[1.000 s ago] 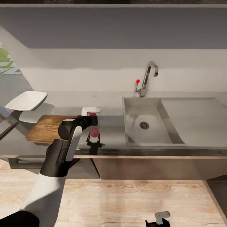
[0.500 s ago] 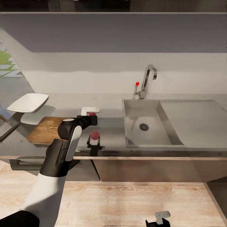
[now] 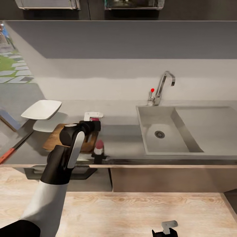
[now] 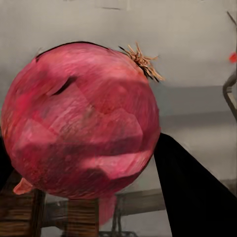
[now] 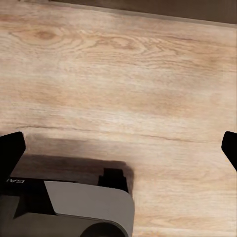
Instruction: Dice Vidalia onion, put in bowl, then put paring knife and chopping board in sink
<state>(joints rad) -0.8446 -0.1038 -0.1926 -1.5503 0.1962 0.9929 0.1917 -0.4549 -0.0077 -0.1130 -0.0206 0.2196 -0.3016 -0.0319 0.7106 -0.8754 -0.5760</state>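
While the left arm hides much of the board [image 3: 54,140], left gripper [image 3: 94,119] pinches red onion [image 4: 81,131]; sink [image 3: 154,144] at 3 o'clock, bare. Right gripper [image 5: 118,148] spread over floor [image 5: 123,74].

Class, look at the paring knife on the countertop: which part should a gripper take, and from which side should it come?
Take the knife by its red handle, coming from above with the fingers across the handle's width. It lies flat on the countertop, with the handle near the front edge and the blade pointing back toward the bowl.
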